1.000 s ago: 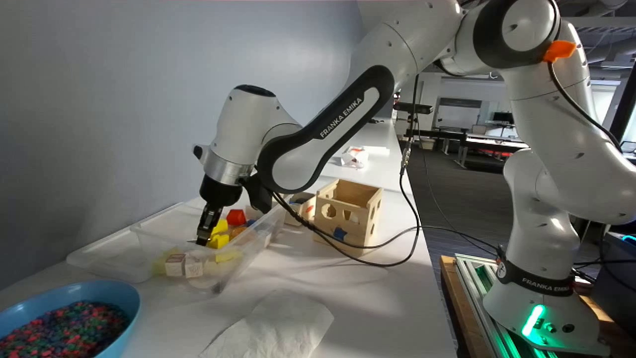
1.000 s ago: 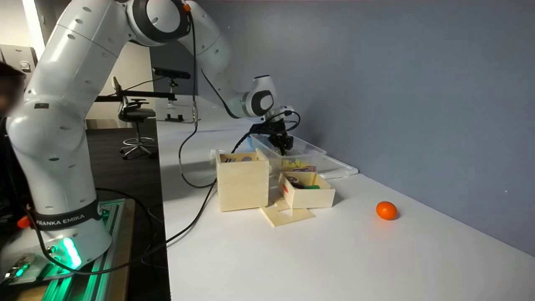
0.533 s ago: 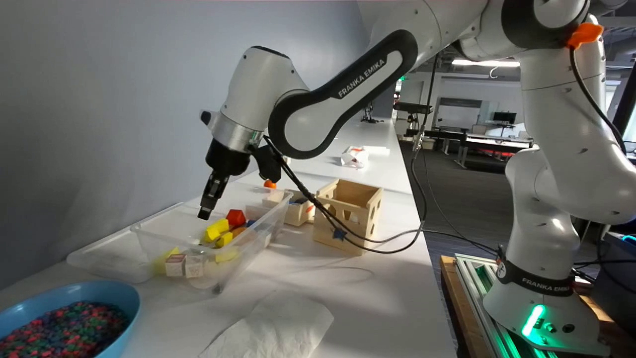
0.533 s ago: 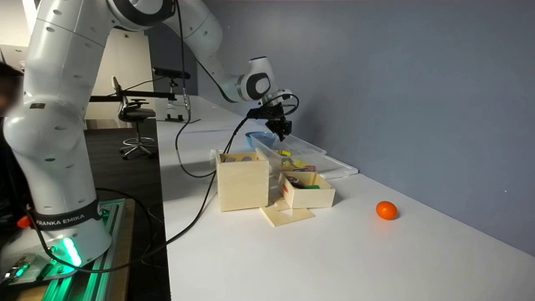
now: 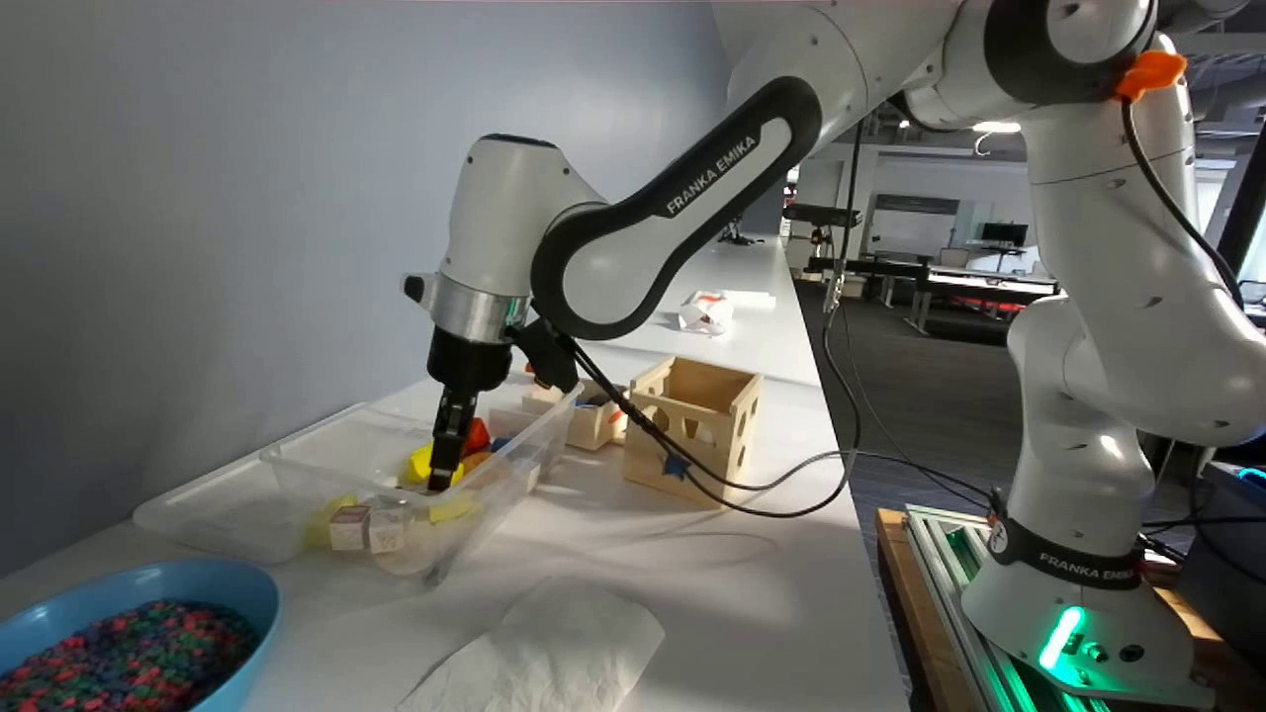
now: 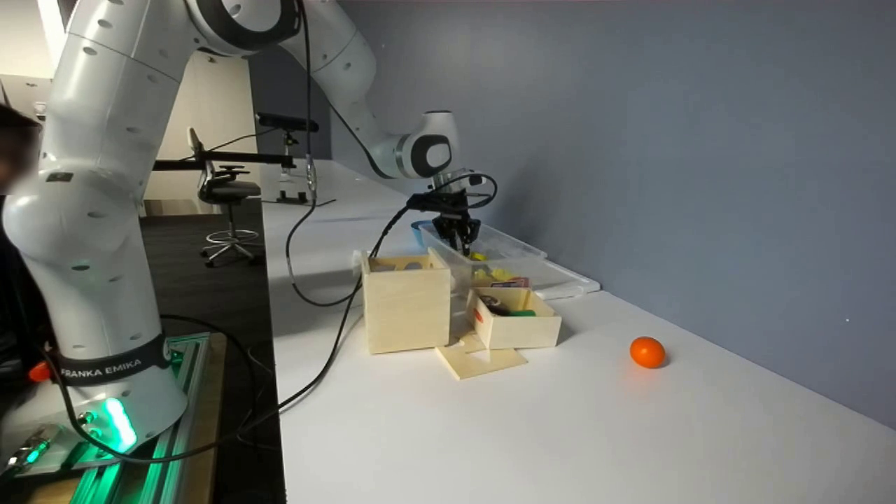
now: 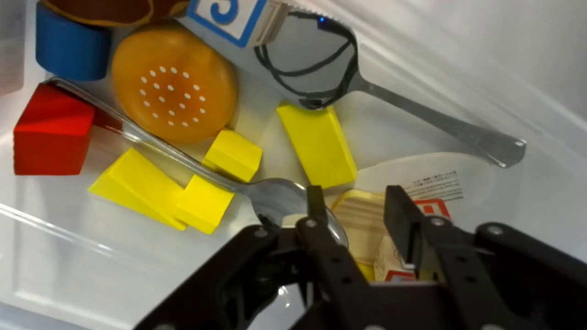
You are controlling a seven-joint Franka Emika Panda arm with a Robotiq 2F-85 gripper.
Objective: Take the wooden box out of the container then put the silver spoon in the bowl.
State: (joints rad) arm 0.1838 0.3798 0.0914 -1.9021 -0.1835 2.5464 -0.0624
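Observation:
The shallow wooden box [image 6: 521, 332] stands on the table beside the translucent container [image 5: 524, 475], with dark and green pieces inside; it also shows in an exterior view [image 5: 590, 427]. In the wrist view two silver spoons lie in the container: one [image 7: 176, 158] with its bowl partly behind my left finger, and a bigger one [image 7: 422, 110] at the upper right. My gripper [image 7: 354, 197] is open and empty, pointing down inside the container [image 5: 440, 483]. A striped wooden piece [image 7: 362, 220] shows between the fingers. The blue bowl [image 5: 252, 593] of speckled bits stands at the near left.
Yellow blocks [image 7: 316, 144], a red block [image 7: 52, 133], an orange disc [image 7: 174, 82] and a blue cylinder [image 7: 71, 43] lie in the container. A wooden cube [image 6: 406, 308], flat frame [image 6: 483, 360], orange ball [image 6: 647, 352] and white cloth [image 5: 554, 643] are on the table.
My gripper rose out of the container, tilted, then came back down upright, a little farther from the wall. The wooden box and bowl have not moved.

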